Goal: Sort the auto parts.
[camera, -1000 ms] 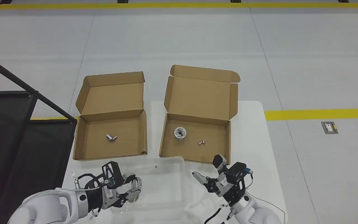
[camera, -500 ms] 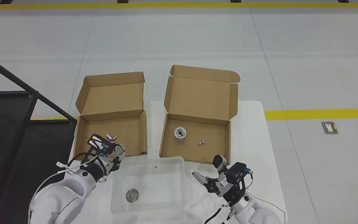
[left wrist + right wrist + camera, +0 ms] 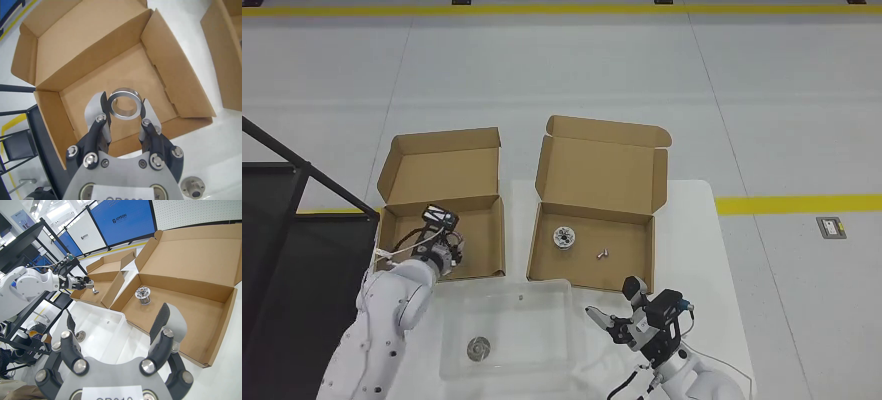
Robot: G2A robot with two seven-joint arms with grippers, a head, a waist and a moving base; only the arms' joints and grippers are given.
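Left wrist view: left fingers [image 3: 103,103] tight on metal ring [image 3: 123,114]; right fingers [image 3: 160,323] wide apart

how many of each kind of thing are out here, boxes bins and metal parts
cardboard boxes: 2
clear plastic bin: 1
metal ring: 1
spoked hub: 1
flanged coupling: 1
small metal pieces: 3
total: 9

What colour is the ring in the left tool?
Shiny silver ring, bare metal; left wrist view shows it best.
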